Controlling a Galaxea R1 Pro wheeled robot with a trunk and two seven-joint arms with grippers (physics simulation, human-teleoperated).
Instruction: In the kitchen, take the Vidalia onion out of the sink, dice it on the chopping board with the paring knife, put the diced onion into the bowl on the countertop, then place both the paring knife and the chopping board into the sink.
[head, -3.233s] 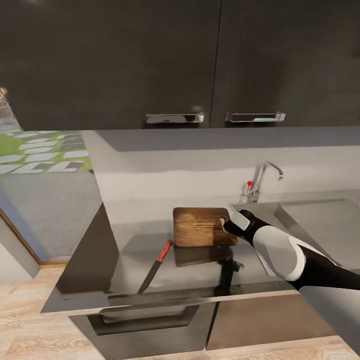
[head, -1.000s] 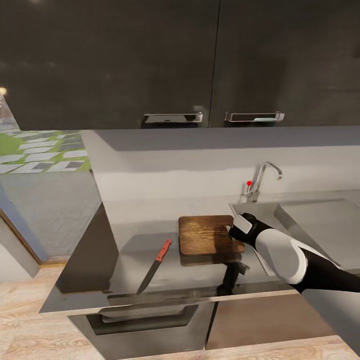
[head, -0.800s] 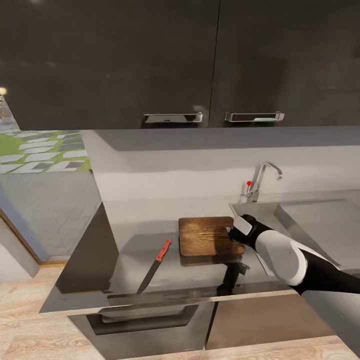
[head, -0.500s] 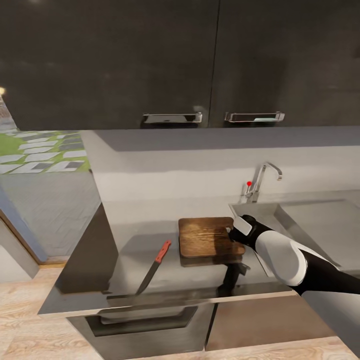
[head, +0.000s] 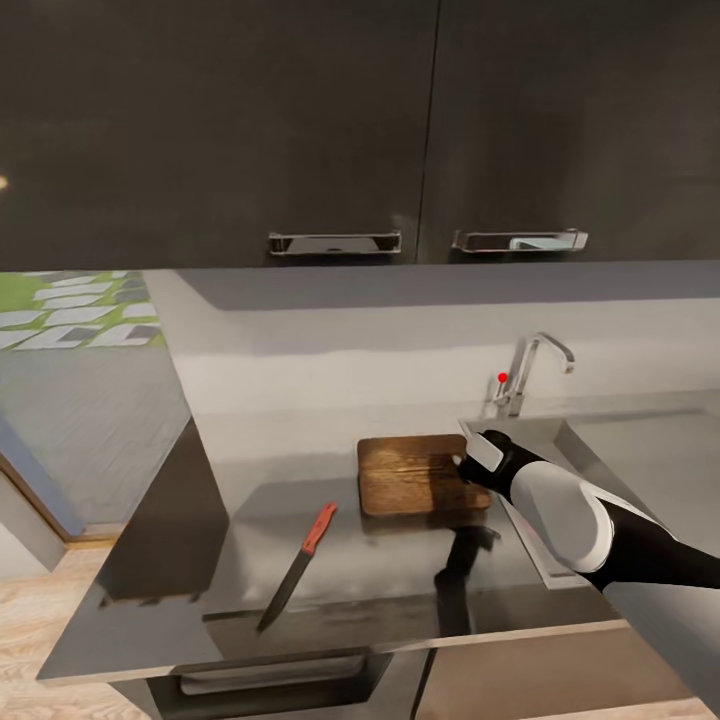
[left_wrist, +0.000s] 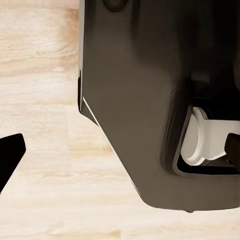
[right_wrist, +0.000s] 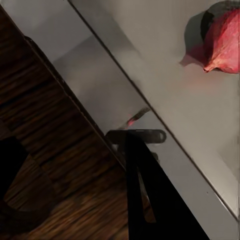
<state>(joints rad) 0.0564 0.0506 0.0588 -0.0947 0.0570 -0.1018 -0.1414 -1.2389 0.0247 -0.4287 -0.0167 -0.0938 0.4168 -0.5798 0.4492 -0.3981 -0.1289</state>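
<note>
The task looks barely begun: the Vidalia onion (right_wrist: 220, 40) lies whole in the sink (head: 540, 440), just past the rim from the chopping board (head: 415, 475), nothing is diced, and no bowl is in sight. The right tool (head: 470, 462) sits at the board's sink-side edge, one finger (right_wrist: 150, 200) over the wood; whether it grips I cannot tell. The paring knife (head: 297, 568) lies on the worktop (head: 400, 570), near the board, away from the sink.

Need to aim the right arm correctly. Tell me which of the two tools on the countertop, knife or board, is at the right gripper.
The chopping board: the right gripper is at its sink-side edge. The paring knife lies apart, toward the countertop's front.
</note>
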